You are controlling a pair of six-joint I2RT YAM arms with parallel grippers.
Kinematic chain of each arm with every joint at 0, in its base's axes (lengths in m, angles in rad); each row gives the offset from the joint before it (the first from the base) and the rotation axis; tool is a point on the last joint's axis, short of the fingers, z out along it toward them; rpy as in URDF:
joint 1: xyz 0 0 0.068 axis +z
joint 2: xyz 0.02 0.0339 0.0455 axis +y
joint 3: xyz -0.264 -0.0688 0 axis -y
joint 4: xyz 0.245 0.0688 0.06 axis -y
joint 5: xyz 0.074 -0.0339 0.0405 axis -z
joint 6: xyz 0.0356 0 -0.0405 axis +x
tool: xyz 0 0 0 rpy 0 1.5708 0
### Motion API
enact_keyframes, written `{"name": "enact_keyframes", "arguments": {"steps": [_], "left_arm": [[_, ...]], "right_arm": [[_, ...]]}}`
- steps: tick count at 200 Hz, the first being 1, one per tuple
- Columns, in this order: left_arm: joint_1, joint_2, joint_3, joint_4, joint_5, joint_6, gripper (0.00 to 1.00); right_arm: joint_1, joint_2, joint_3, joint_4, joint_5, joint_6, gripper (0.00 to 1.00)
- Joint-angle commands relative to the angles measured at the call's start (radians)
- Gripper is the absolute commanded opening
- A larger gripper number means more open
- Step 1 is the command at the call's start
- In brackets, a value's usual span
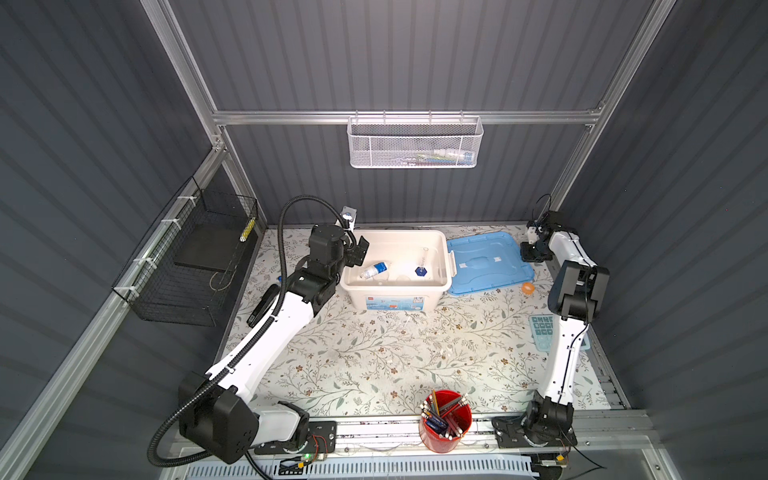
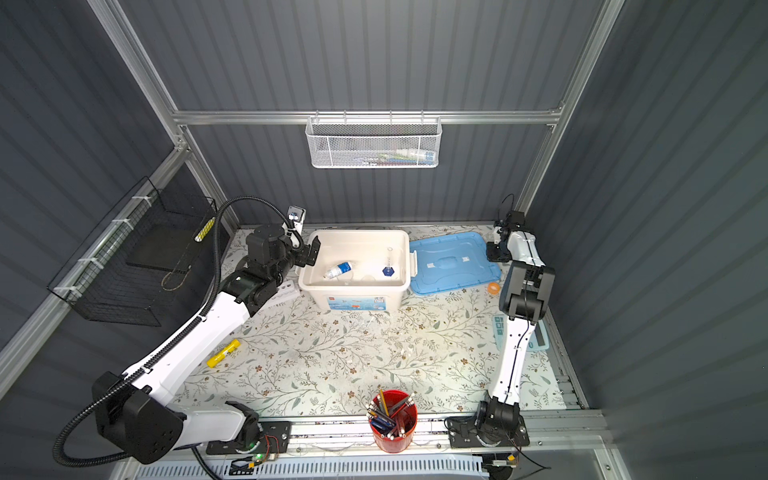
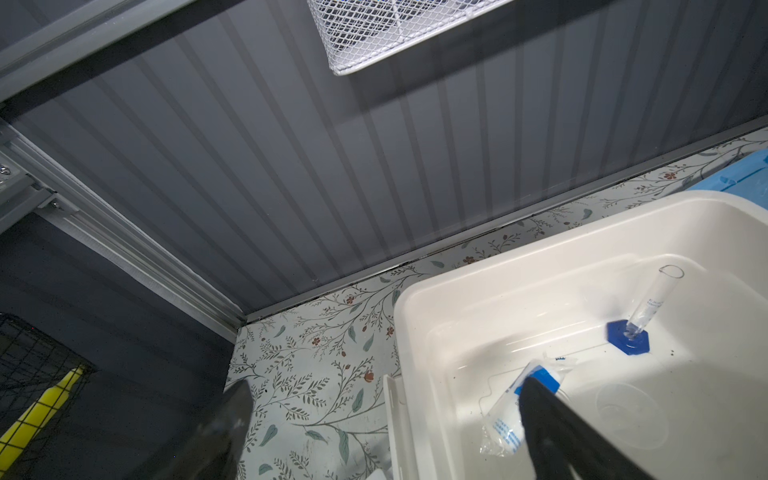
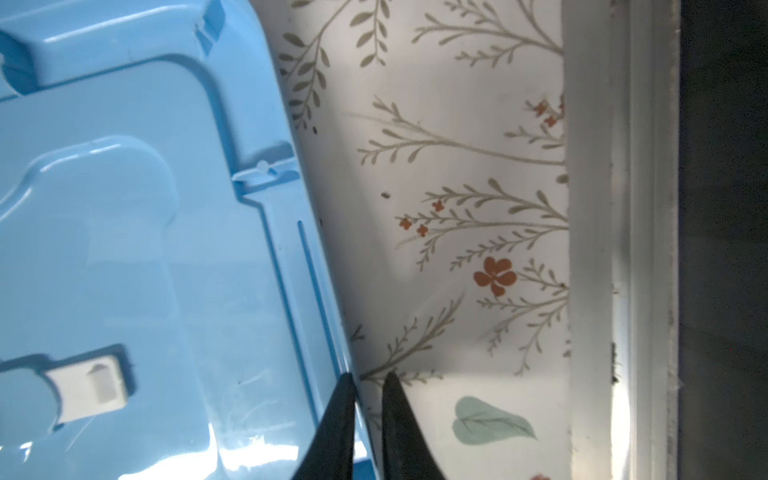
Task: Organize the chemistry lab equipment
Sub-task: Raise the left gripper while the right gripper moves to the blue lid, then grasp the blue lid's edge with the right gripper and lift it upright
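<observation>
Right gripper (image 4: 368, 376): narrow. Its black tapered fingertips stand either side of the outer rim of the blue lid (image 4: 124, 249), one over the lid and one over the floral mat (image 4: 457, 166). Whether they pinch the rim yet cannot be told.
Lid: glossy, smooth moulded plastic with rounded corners, a thin raised rim and a white latch insert (image 4: 87, 390). In both top views it lies flat just right of the white bin (image 1: 395, 233).
Risk at the rim: a pinch on one thin, slick edge, far from the lid's middle, would probably let the broad panel sag, pivot or slide out once lifted.
Left gripper (image 3: 395, 419): spread wide and holding nothing, it hangs over the bin's left rim.
Bin contents: a slim measuring cylinder (image 3: 648, 307) of clear glass stands upright on its blue hexagonal foot (image 3: 627, 337). A crinkled clear packet (image 3: 498, 419) with a blue band lies on its side nearer the left gripper. A clear round piece (image 3: 627, 415) on the floor is hard to make out.
Risk at the bin: a swinging lid could tip the tall, narrow-footed cylinder or strike the open left fingers.
Mat: faint clear glass pieces (image 1: 409, 322) lie in front of the bin, not yet stowed. They are nearly invisible against the print, so an arm could easily knock them.
</observation>
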Motion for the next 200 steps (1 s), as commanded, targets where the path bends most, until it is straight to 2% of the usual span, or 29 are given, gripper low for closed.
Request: {"name": "enact_keyframes", "arguments": {"steps": [1,53,78,139,200], "left_arm": [[0.007,0.008,0.036,-0.016,0.007,-0.013,1.0],[0.006,-0.001,0.032,-0.018,0.007,-0.012,1.0],[0.006,-0.017,0.016,-0.015,0.007,-0.016,1.0],[0.006,-0.083,-0.05,0.008,0.024,-0.027,1.0],[0.007,-0.12,-0.119,0.051,0.105,-0.053,1.0]], "right_arm": [[0.001,0.063,0.037,-0.073,-0.001,-0.029,0.12],[0.0,0.042,0.052,-0.107,-0.021,-0.051,0.0],[-0.005,-0.013,0.008,-0.095,-0.005,-0.046,0.0],[-0.012,-0.278,-0.185,-0.063,0.031,0.056,0.0],[-0.012,-0.537,-0.268,-0.123,0.214,0.164,0.0]]}}
